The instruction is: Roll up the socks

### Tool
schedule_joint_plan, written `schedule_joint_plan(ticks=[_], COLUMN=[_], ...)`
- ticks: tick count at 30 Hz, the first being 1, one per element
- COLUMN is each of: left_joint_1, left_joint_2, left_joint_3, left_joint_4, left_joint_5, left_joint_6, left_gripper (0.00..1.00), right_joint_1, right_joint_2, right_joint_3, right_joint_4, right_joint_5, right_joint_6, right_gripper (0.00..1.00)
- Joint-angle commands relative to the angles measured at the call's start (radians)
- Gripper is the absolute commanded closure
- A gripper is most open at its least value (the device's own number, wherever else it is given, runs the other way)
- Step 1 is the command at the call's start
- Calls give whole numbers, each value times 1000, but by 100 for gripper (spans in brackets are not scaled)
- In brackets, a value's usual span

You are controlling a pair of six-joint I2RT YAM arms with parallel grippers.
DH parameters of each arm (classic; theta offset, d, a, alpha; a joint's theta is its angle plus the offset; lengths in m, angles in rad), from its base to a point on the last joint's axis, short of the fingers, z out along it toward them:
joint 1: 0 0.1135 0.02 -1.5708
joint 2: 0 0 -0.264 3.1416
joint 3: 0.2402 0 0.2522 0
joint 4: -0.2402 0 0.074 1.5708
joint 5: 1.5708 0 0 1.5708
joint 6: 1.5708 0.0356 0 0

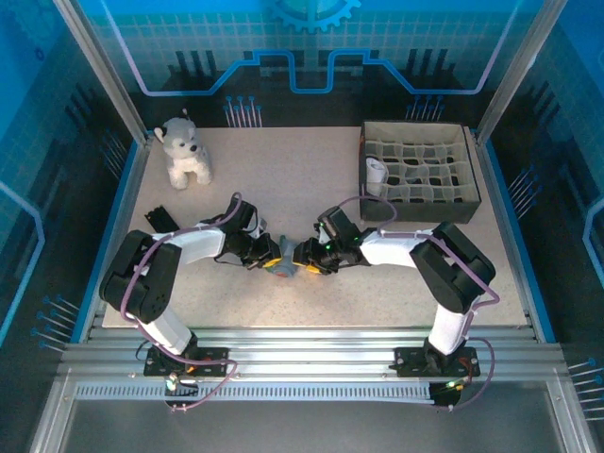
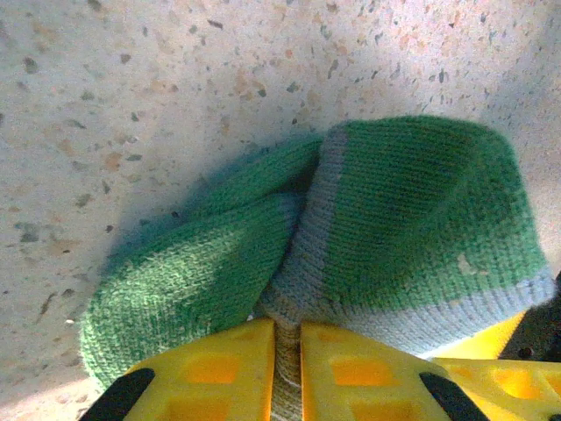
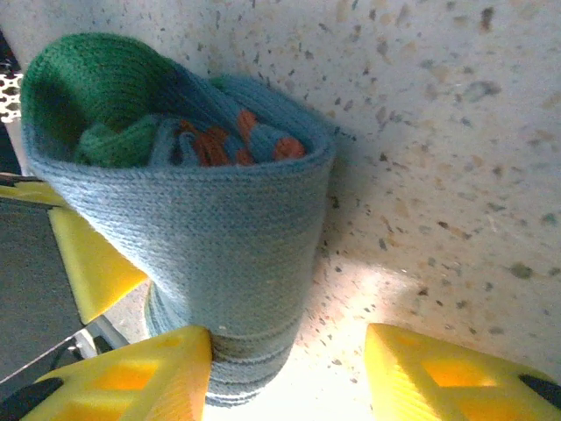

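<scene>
The teal-green sock (image 1: 283,268) lies bunched at the table's middle, between both grippers. In the left wrist view, my left gripper (image 2: 287,331) is shut on a fold of the sock (image 2: 412,219) at its grey-blue band. My right gripper (image 3: 287,346) is open; the sock's (image 3: 210,237) rolled grey-blue cuff end stands against its left finger (image 3: 149,373), with orange showing inside the roll. In the top view my left gripper (image 1: 271,259) and right gripper (image 1: 301,256) nearly touch across the sock. A white bundle (image 1: 376,174), apparently the white sock, sits in a box cell.
A dark divided organizer box (image 1: 472,184) stands at the back right. A white-grey plush dog (image 1: 184,151) sits at the back left. Bare speckled tabletop (image 1: 283,179) lies behind the grippers.
</scene>
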Motion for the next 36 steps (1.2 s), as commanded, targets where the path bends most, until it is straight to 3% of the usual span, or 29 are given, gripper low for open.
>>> schedule_joint_plan(ticks=[1, 14, 16, 20, 24, 27, 36], left_joint_1=[-3, -26, -30, -42, -49, -49, -19], left_joint_2=[40, 44, 49, 49, 33, 10, -33], left_joint_3=[-42, -80, -79, -68, -40, -20, 14], left_joint_4=[8, 85, 92, 89, 40, -9, -104], left_joint_5=[3, 43, 49, 57, 60, 54, 65], left_joint_6=[-48, -105, -111, -114, -95, -74, -26], left_gripper=[86, 86, 86, 86, 81, 77, 75], right_joint_1=[-5, 13, 13, 15, 21, 29, 46], right_joint_2=[49, 133, 141, 137, 105, 99, 123], right_joint_3=[-6, 20, 28, 49, 138, 225, 376], right_joint_4=[130, 246, 259, 223, -65, -305, -634], right_joint_5=[-32, -71, -83, -79, -13, 64, 212], right_joint_6=[81, 119, 120, 87, -71, -210, -423], right_gripper=[50, 60, 65, 87, 100, 100, 100])
